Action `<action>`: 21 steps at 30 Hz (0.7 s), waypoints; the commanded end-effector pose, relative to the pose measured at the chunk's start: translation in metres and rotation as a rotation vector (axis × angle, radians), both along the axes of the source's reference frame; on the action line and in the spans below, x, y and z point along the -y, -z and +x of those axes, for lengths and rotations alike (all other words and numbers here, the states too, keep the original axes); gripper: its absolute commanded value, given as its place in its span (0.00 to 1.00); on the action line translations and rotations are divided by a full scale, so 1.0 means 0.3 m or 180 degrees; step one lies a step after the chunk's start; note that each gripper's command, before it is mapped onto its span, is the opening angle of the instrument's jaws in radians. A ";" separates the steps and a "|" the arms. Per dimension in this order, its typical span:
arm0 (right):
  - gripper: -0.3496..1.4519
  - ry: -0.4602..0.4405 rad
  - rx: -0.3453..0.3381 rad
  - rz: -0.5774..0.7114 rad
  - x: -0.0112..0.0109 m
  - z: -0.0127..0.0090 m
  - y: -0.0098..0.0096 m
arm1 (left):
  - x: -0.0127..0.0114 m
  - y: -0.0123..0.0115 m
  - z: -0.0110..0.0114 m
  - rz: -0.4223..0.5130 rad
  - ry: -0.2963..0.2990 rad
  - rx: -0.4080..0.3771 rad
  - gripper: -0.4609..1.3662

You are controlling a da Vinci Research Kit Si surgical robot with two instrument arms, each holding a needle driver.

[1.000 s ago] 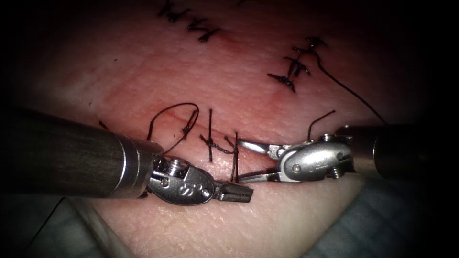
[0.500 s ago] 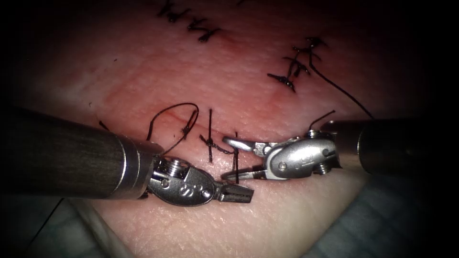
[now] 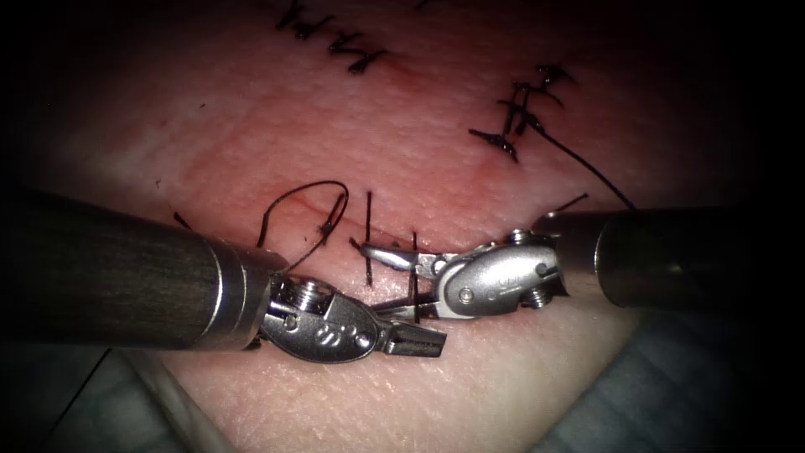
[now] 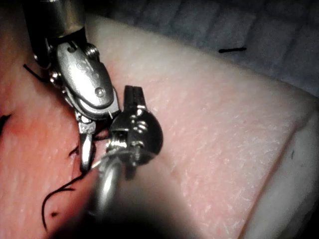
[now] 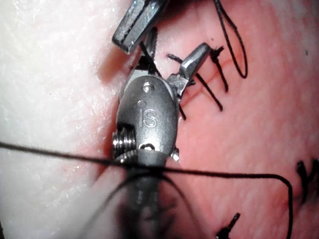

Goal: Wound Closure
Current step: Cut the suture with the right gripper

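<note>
1. My right tool [image 3: 373, 279] stands with its jaws apart. It grips nothing. One jaw lies above the knot [image 3: 394, 262] and one below it, so the upright thread tails [image 3: 413, 294] of that knot sit in the gap between them. Over the last second this tool has advanced toward the knot with its jaws spread throughout.

2. My left tool [image 3: 419, 340] lies just below the knot with its jaws closed. I see no thread, needle or tissue between them. It is near the right tool's lower jaw; I cannot tell whether they touch.

3. The knot sits on the cut [image 3: 470, 239] in the tissue [image 3: 335, 126]. A loose loop of thread [image 3: 302, 189] lies to the left of the knot. A long strand [image 3: 579, 164] runs up and to the right of the knot, to a finished row of stitches [image 3: 516, 117]. I cannot place the needle.

4. Step in hand, as I judge it: positioning to trim the knot's tails.

5. The next move calls for both tails to be fully between the right jaws and clear of the knot itself, so that closing does not nick the throws or the tissue.
</note>
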State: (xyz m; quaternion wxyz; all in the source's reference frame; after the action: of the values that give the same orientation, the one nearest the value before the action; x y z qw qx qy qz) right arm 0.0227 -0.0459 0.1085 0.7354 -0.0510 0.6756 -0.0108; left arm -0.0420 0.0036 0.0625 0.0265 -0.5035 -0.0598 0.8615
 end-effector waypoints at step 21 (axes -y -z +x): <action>0.77 -0.0005 -0.0009 -0.0008 -0.0003 0.0040 -0.0008 | 0.0002 -0.0002 -0.0002 0.0013 -0.0024 -0.0005 0.06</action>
State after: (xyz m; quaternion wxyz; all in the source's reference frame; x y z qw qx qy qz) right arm 0.0240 -0.0459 0.1087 0.7344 -0.0529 0.6765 -0.0106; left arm -0.0421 0.0036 0.0626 0.0268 -0.5024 -0.0592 0.8622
